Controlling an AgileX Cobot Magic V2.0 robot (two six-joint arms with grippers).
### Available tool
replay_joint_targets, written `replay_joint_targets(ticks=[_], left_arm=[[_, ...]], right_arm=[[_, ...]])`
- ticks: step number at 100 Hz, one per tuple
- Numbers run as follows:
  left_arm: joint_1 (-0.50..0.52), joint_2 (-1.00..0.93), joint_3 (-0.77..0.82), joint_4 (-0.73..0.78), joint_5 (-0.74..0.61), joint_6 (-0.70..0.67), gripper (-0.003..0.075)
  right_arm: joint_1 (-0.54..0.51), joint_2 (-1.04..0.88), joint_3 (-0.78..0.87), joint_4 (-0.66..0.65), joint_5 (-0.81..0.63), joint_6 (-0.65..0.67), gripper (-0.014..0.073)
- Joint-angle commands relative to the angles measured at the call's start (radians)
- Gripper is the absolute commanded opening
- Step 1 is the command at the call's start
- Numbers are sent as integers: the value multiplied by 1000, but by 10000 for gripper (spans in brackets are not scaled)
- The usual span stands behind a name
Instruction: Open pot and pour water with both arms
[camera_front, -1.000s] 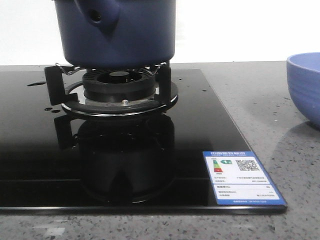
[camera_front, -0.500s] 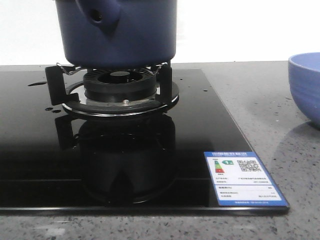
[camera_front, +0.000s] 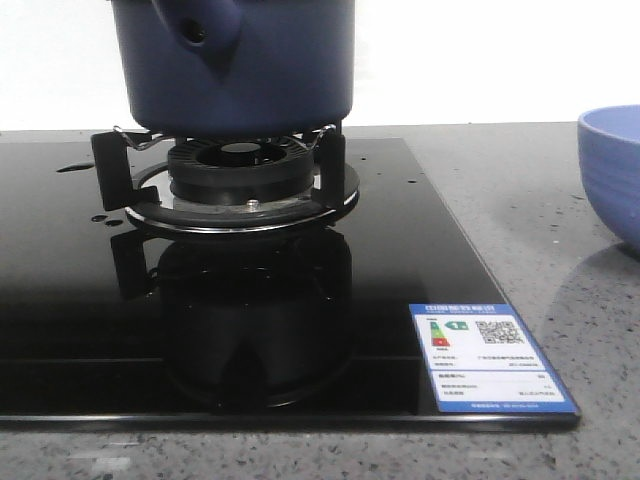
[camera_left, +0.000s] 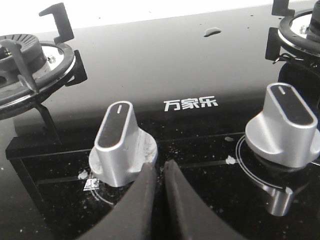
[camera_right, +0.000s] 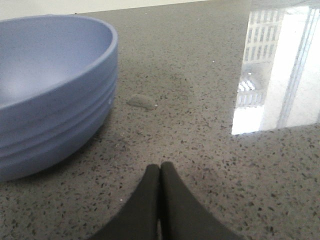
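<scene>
Left gripper (camera_left: 159, 172) nearly closed beside a knob (camera_left: 119, 145); right gripper (camera_right: 160, 172) closed, empty.

Front view: low, close to the counter, facing forward across the black glass hob (camera_front: 300, 330); the pot (camera_front: 235, 65) on the burner (camera_front: 240, 175) is cropped at the top edge, the periwinkle bowl (camera_front: 612, 170) cut by the right edge.
Left wrist view: close above the hob's front strip, looking past the left gripper (camera_left: 157, 172) at two silver knobs (camera_left: 120, 145) (camera_left: 284, 125) towards both burners.
Right wrist view: low over the speckled countertop (camera_right: 200, 130), the right gripper (camera_right: 160, 172) in the foreground, the bowl very near.
Shared: front and left wrist share the hob glass and a burner; front and right wrist share the bowl and countertop.
</scene>
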Motion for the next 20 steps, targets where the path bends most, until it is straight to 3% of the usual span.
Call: replay_joint_targets(ticks=[1,20], left_arm=[[5,-28,29,-10,-37,-9,-20],[5,-28,29,-10,-37,-9,-20]], right_arm=[[-8,-14,26,-2,-24,-4,-66],[-8,-14,26,-2,-24,-4,-66]])
